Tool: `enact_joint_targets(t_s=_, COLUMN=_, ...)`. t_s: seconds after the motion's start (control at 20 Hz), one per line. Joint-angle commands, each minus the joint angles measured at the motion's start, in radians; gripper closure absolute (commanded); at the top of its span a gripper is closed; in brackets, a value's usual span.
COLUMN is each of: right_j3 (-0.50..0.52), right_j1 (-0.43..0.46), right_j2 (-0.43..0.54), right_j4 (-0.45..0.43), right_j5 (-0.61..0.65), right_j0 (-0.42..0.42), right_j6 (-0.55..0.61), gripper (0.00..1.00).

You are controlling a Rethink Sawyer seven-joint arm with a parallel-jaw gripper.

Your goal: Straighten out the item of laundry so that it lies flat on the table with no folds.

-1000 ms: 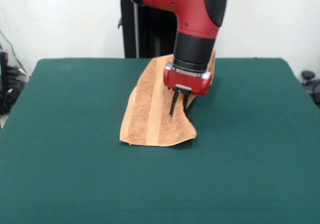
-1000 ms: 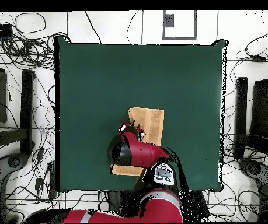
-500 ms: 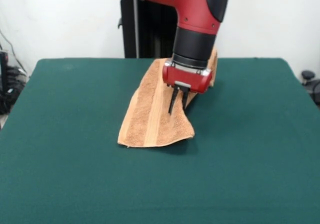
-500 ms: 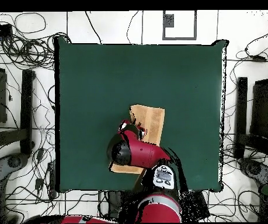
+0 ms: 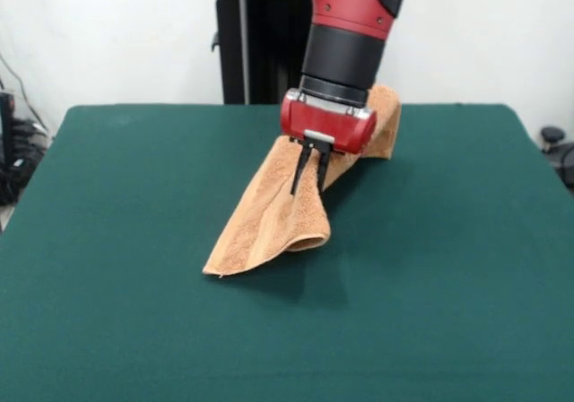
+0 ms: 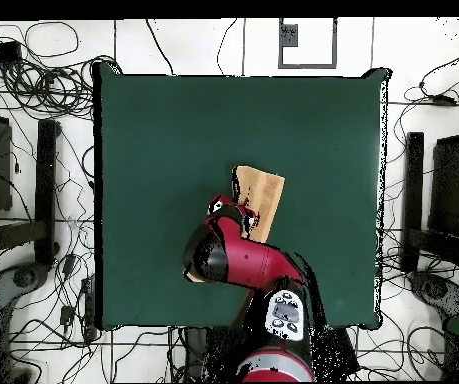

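Observation:
The item of laundry (image 5: 260,227) is a light orange-tan towel, folded lengthwise and partly raised off the green table (image 5: 126,205). Its near end is partly lifted off the cloth with the right edge curled under, and its far end drapes up behind the arm's wrist. My gripper (image 5: 307,189) hangs over the towel's right side, fingers close together and pinched on a fold of it. In the overhead view only the towel's far end (image 6: 263,192) shows past the red arm, which covers the gripper there. The table (image 6: 173,130) is much larger than the towel.
Tangled cables (image 6: 43,70) lie on the floor around the table. Dark equipment stands off both sides (image 6: 443,200). The table's edge near the robot's base runs along the bottom in the overhead view.
The gripper has risen and shifted left in the front view, taking the towel's right side up with it. The towel has narrowed, curled at its right edge and slid slightly left.

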Motion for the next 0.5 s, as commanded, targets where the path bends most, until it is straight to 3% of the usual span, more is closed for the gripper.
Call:
enact_joint_targets(t_s=0.05, right_j3=-0.045, right_j1=0.001, right_j2=0.044, right_j4=0.052, right_j5=-0.058, right_j0=-0.007, right_j6=0.187, gripper=1.0)
enact_joint_targets(t_s=0.5, right_j3=-0.08, right_j1=-0.016, right_j2=0.048, right_j4=0.041, right_j5=-0.099, right_j0=-0.029, right_j6=0.174, gripper=1.0)
